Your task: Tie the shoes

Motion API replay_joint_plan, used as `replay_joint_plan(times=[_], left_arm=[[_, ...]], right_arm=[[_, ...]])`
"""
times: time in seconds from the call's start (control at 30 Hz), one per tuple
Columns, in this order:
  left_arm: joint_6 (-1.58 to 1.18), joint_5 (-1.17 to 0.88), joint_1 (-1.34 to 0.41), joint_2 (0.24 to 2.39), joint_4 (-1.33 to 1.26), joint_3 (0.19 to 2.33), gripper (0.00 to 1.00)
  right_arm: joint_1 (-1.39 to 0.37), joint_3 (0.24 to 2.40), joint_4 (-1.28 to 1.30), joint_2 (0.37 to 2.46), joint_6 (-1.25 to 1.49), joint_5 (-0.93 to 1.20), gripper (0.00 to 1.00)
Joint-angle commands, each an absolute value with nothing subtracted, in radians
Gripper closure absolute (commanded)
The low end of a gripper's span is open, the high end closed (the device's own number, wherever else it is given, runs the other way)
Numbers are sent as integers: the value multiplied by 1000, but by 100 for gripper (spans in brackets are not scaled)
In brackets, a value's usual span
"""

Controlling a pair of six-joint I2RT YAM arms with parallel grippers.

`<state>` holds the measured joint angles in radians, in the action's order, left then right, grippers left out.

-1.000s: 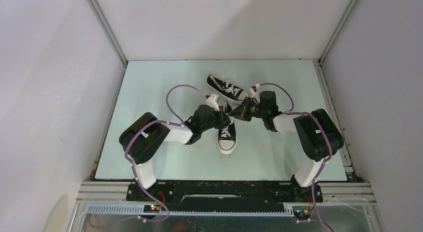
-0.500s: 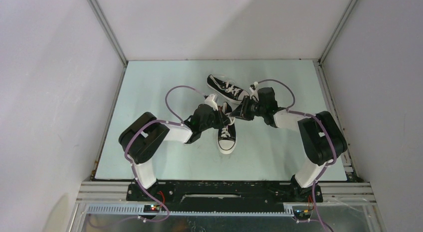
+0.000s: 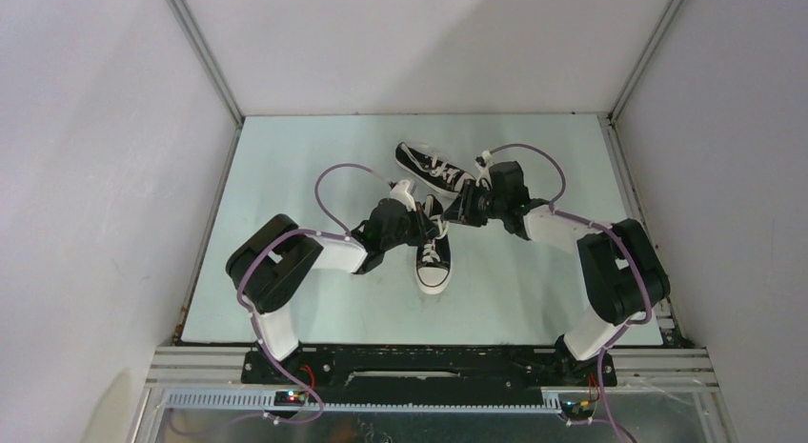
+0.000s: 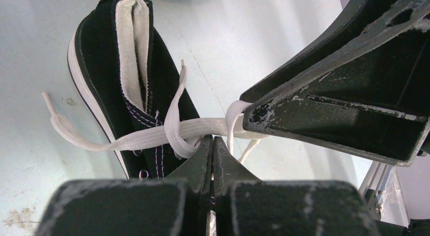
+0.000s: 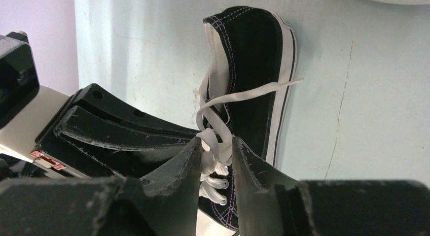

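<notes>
near shoe [image 3: 434, 264] lies mid surface [image 3: 305, 167], toe cap toward the arm bases. far shoe [image 3: 427, 164] sits just behind it, at an angle. left fingers [image 4: 199, 165] are pressed together, pinching the white lace [image 4: 147, 137] where it crosses above the near shoe's opening. right fingers [image 5: 180, 167] stand apart, a lace strand loose in the gap between them, tips close to the left ones.
</notes>
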<state>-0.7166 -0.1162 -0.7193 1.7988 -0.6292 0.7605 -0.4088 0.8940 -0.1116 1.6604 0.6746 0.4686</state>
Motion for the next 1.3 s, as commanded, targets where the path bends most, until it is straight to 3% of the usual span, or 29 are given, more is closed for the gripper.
replay_joint_plan(times=[0.0,0.43,0.73,0.93,1.07,1.27], left_arm=[[-710,-101,-708,1764,-581,776,100],[-706,-107,-705,1759,-568,780,100],[-703,-113,-702,1764,-559,788,100],[-701,-115,-701,1765,-556,791,100],[-702,-116,-701,1766,-556,792,100],[-701,-117,-700,1764,-554,793,100]], right_arm=[[-421,940,-66,1617,630,418,70],[-452,995,99,1578,569,292,73],[-457,1004,151,1555,560,263,85],[-456,1007,171,1549,555,269,71],[-458,1011,181,1556,551,284,70],[-458,1011,202,1558,547,287,84]])
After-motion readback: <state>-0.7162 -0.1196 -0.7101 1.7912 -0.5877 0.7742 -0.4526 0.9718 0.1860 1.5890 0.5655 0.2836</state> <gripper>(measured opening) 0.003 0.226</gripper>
